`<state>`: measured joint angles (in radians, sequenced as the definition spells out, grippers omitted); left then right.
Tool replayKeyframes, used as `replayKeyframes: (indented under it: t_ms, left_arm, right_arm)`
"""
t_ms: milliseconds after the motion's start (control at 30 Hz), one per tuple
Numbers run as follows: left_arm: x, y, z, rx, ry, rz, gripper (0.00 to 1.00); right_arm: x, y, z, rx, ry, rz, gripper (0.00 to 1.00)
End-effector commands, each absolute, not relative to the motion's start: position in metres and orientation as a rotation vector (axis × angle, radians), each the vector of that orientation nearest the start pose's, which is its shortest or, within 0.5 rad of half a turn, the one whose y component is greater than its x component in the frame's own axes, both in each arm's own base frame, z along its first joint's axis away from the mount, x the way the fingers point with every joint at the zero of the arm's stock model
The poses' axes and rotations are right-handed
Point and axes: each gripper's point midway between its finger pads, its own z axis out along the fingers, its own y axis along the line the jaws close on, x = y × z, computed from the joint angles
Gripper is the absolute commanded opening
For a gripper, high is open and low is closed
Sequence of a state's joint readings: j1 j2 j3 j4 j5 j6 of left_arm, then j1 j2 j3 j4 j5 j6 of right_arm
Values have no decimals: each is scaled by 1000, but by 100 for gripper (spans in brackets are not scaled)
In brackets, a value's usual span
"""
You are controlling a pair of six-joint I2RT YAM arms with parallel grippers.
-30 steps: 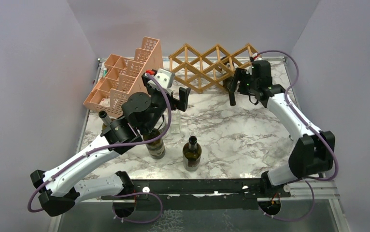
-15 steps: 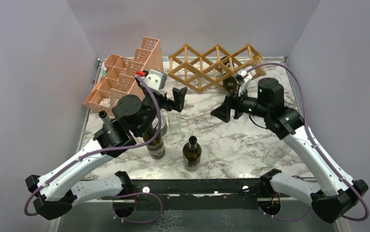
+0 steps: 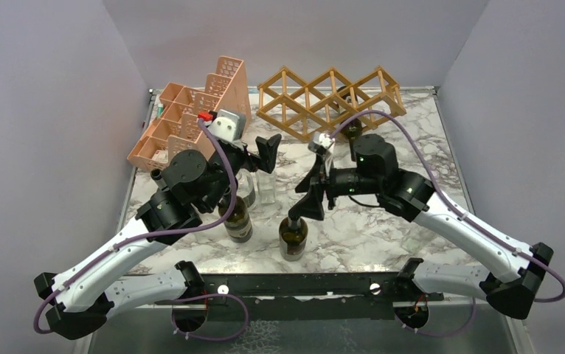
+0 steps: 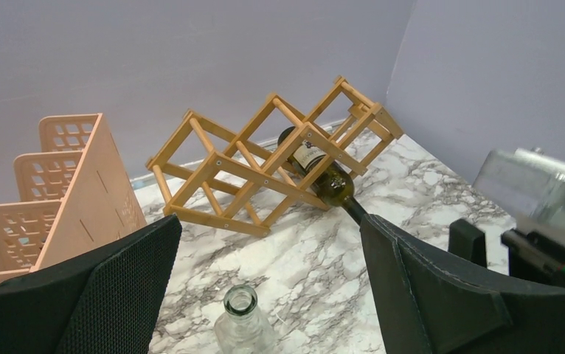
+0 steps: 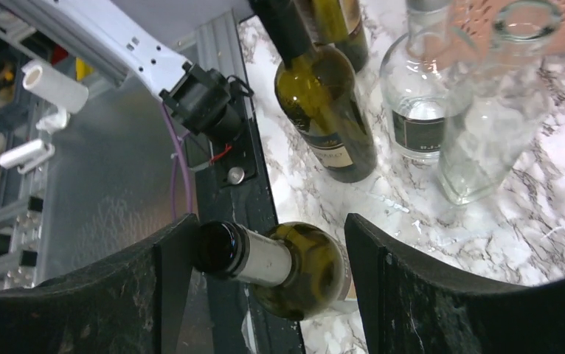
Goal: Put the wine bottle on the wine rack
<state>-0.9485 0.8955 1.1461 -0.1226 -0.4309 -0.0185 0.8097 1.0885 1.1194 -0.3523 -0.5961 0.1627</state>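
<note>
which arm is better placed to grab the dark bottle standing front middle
Right. The right pincer, open, straddles the dark bottle's neck, one finger on each side. The left pincer, also open, hangs farther back above a clear bottle, facing the wine rack.

Right gripper brackets the front dark bottle at the neck, fingers spread. Just to the left, 1 dark bottle and 2 clear bottles crowd that side. Bare table lies before the wine rack. 1 right-hand opening holds a lying bottle, and the left openings are see-through.
</note>
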Motion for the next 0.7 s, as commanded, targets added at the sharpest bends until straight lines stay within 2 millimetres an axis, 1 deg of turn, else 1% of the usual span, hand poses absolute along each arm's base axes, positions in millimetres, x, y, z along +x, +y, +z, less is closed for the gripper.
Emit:
replayKeyframes:
  t_ms: [0,100,267,333,467,567,667]
  left_arm:
    - [240,-206,433,284,1418,-489,98]
    - [240,-204,433,276,1424,-480,98]
    - [241,-204,430,282,1437,-472,98]
    - [241,-205,429,285,1442,-472,98]
    - [240,-208,426,302,1447,-482,98]
    - [240,-210,422,313,1458,-485,98]
    - [238,-213,416,332,1472,-494,98]
  right_arm:
    - [146,337,312,-1158,1614,1165,75]
    - [137,343,303,-1218,1590,1170,74]
    - [131,343,291,-1265,1572,1185,68]
    - [129,342,288,-1280,1558,1187,64]
    - [116,340,284,-1349,1492,1223,58]
    - [111,337,278,-1384,1449,1229,52]
    - [108,337,276,-1407,1419,1234,41]
